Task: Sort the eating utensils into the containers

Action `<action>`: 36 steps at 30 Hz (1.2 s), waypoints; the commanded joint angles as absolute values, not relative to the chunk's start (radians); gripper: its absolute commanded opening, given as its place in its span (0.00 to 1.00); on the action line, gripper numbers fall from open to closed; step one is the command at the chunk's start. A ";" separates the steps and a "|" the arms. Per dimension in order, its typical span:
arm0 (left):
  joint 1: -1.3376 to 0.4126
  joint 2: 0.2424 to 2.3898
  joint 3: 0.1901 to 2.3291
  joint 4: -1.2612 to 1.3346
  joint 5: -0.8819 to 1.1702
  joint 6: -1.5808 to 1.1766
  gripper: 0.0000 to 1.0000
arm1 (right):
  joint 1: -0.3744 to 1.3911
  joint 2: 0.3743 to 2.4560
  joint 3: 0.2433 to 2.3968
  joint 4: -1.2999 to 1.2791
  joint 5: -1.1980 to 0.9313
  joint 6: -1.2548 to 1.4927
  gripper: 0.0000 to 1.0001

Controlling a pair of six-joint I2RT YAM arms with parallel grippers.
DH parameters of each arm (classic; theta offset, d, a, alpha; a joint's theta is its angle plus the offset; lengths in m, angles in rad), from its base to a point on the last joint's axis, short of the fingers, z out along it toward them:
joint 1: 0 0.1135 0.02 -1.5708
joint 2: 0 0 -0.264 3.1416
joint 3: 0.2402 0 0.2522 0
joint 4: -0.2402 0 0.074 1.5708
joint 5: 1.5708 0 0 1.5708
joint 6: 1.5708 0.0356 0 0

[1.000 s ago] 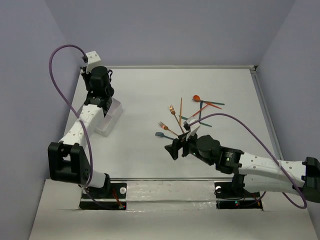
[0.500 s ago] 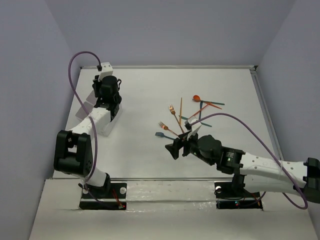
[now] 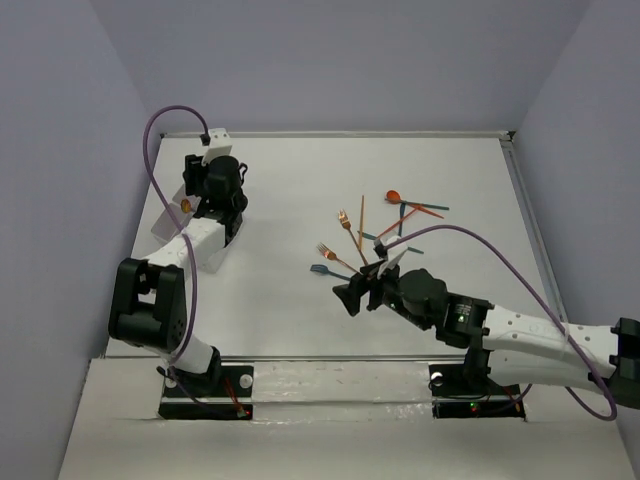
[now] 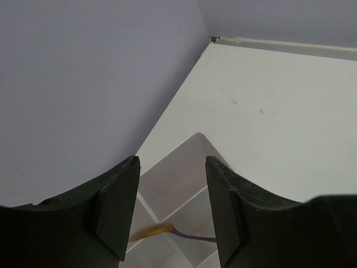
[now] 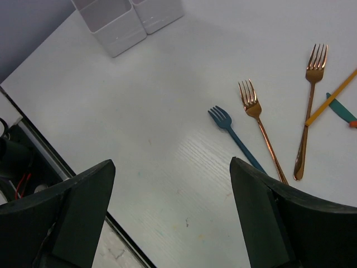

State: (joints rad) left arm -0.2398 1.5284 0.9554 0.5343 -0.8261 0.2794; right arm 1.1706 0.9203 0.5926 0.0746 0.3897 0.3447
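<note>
Left gripper (image 3: 222,200) hangs over the tray (image 3: 208,250) at the left edge of the counter (image 3: 290,170). Its jaws are moderately apart and nothing is pinched between them. In the left wrist view the left gripper (image 4: 172,163) looks down into the tray's (image 4: 196,137) square compartments. One orange-tipped piece with a purple handle (image 4: 162,231) is dropping toward the tray below the fingers. That view also shows the far left corner of the counter beyond the tray.

Right gripper (image 3: 350,297) is raised, near the middle of the counter and toward the near edge. It points left, jaws spread wide and empty. From the right wrist the right gripper (image 5: 172,166) frames bare counter, with the tray (image 5: 120,25) well apart at the upper left.

Loose utensils lie scattered right of centre, beyond the right gripper. A teal-blue fork (image 3: 322,269) is closest to its fingertips but not touching. Two copper forks (image 3: 329,252) (image 3: 345,220) lie just past it. A copper stick (image 3: 362,215), an orange-red spoon (image 3: 392,197) and some teal and green pieces lie farther toward the far edge, overlapping. The right wrist view shows the teal-blue fork (image 5: 234,134) just beside one copper fork (image 5: 259,125). The other copper fork (image 5: 308,117) crosses a yellow-orange stick (image 5: 330,99).
</note>
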 commanded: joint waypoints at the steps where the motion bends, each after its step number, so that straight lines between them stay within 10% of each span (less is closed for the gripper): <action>1: -0.249 1.477 0.982 0.592 -0.862 0.232 0.67 | 1.161 0.922 0.617 0.071 0.414 0.357 0.89; 15: -0.337 1.230 1.233 0.021 -0.405 -0.230 0.71 | 0.894 1.077 0.681 -0.083 0.148 0.370 0.51; 25: -0.347 0.852 0.885 -0.110 0.082 -0.458 0.71 | 0.818 1.408 0.853 -0.133 0.008 0.278 0.53; 36: -0.347 0.508 0.583 -0.221 0.152 -0.600 0.71 | 0.808 1.676 1.020 -0.158 -0.106 0.158 0.53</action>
